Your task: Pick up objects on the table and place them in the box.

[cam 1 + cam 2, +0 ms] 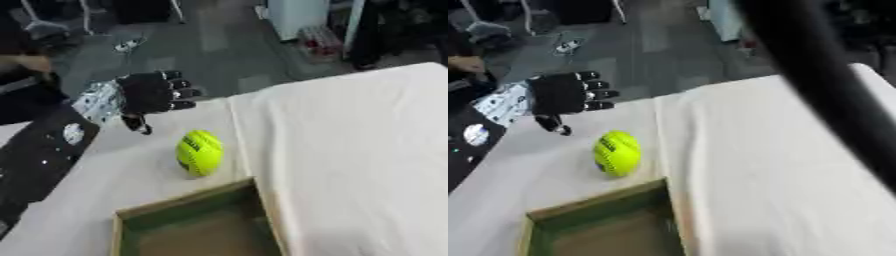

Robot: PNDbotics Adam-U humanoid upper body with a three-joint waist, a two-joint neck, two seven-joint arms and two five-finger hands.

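Left eye view shows a yellow-green ball sitting on the table, which is covered in a pale cloth, just beyond the far rim of an open box with green inner walls. The box lies at the near edge of the picture and nothing can be seen inside the part that shows. The robot's left hand hangs above the far left part of the table, up and to the left of the ball and clear of it; its fingers are stretched out nearly straight, the thumb points down toward the cloth, and it has hold of nothing. The right hand does not show in either view; a dark blurred bar crosses the right eye view from the top toward the right edge, and I cannot tell what it is. By my reading the step in hand is the reach for the ball, with the grasp not yet made. The next move calls for the hand to come down and toward the ball, stay open to take in its round shape, close around it, then carry it the short way over the rim into the box.
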